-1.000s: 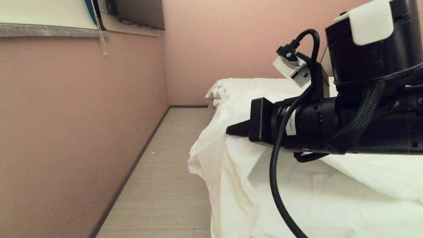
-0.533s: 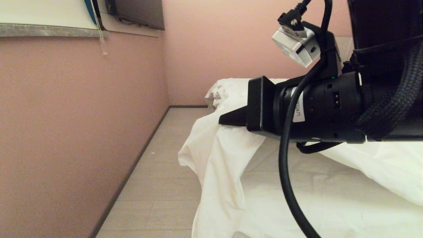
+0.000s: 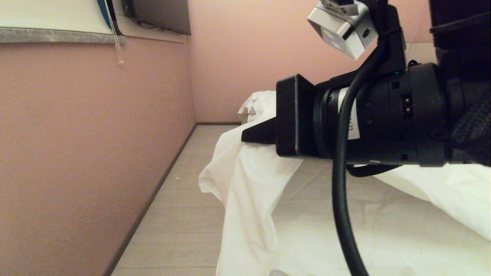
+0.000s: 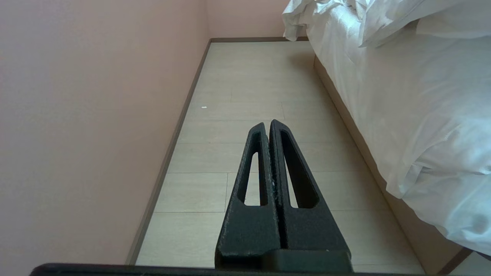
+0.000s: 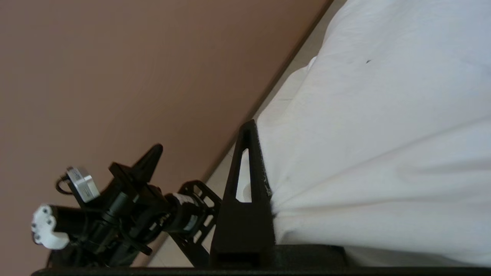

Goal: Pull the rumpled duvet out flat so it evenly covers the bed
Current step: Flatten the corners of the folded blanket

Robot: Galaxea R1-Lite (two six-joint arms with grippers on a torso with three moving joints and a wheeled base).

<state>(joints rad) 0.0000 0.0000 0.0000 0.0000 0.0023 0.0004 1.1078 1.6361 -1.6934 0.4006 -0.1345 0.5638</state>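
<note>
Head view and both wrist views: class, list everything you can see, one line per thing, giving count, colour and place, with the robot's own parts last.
duvet: one, white, rumpled on the bed, one corner lifted and hanging over the bed's left edge.
bed: one, white sheet over a beige base, right of the floor strip.
floor: one, pale grey boards, between wall and bed.
wall: pink, left of the floor and behind the bed.
window sill: one, grey, top left on the wall.
right gripper: one, black, shut on the duvet, raised above the bed's edge.
left gripper: one, black, shut, empty, parked over the floor.
</note>
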